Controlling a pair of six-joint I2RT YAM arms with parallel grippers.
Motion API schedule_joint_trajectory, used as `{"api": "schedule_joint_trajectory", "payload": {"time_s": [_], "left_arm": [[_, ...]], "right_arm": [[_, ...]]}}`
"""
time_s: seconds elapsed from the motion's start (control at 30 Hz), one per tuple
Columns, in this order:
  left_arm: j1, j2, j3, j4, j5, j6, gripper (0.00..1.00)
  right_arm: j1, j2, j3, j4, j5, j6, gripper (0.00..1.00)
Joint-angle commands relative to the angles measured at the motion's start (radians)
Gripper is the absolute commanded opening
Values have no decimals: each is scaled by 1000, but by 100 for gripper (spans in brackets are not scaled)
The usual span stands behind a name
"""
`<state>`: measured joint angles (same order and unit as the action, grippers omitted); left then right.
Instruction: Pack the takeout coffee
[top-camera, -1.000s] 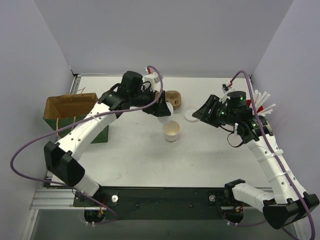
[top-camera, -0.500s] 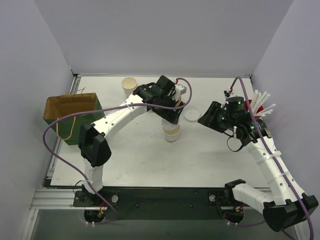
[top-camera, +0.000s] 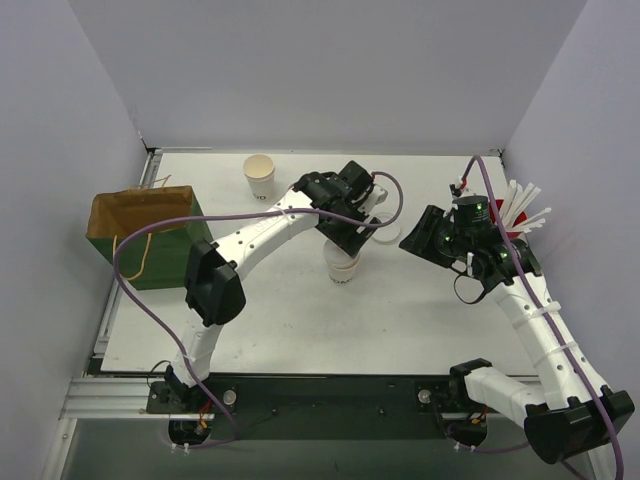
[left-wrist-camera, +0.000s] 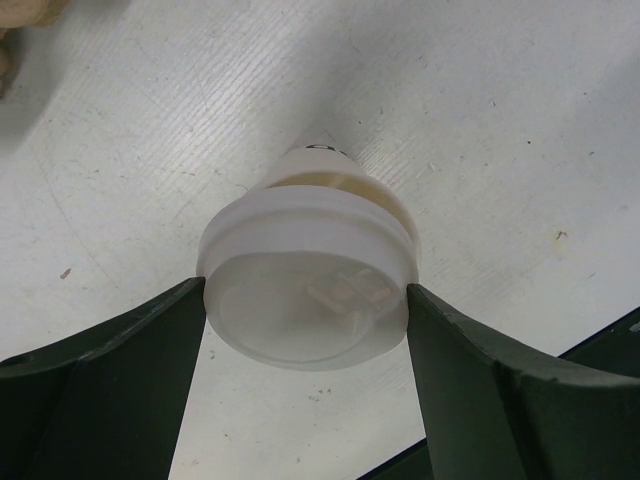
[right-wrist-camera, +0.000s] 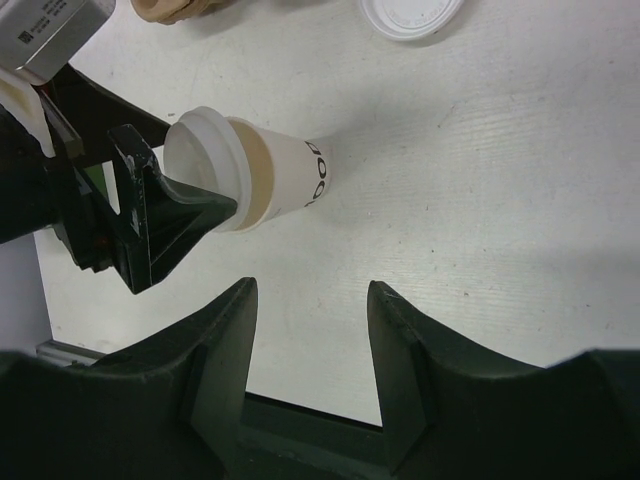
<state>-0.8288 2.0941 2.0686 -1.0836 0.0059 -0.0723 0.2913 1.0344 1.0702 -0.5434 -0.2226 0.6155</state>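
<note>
The left gripper (left-wrist-camera: 305, 300) has its jaws spread wide and clamped on the edge of a whitish lid (left-wrist-camera: 300, 335), one finger on either side. It holds the lid right at the mouth of an upright white paper cup (right-wrist-camera: 290, 185), which stands on the table (top-camera: 300, 310). In the right wrist view the lid sits askew on the cup's rim and the tan inside shows between them, so the lid is not pressed home.

The right gripper (right-wrist-camera: 310, 340) hovers to the right of this cup, apart from it, with its jaws partly open and nothing between them. A spare lid (right-wrist-camera: 410, 15) lies flat near the cup, behind it and to its right. A sliver of the brown carrier (right-wrist-camera: 165, 8) shows beyond the cup. A second cup (top-camera: 259, 172), uncovered, stands well behind the first and to its left. A paper bag (top-camera: 140, 215) stands far to the cup's left, and a red cup of straws (top-camera: 512, 215) far to its right.
</note>
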Motion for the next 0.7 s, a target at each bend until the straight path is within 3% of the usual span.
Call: {"api": "schedule_joint_trajectory", "payload": {"time_s": [0.0, 0.33, 0.67], "left_arm": [[-15, 24, 103, -59, -53, 26, 71], [-41, 49, 162, -130, -133, 45, 71], [-56, 76, 182, -136, -126, 40, 71]], "right_arm": [[-6, -4, -6, -6, 6, -19, 43], [-11, -5, -1, -9, -1, -23, 43], [-11, -16, -9, -7, -3, -22, 43]]}}
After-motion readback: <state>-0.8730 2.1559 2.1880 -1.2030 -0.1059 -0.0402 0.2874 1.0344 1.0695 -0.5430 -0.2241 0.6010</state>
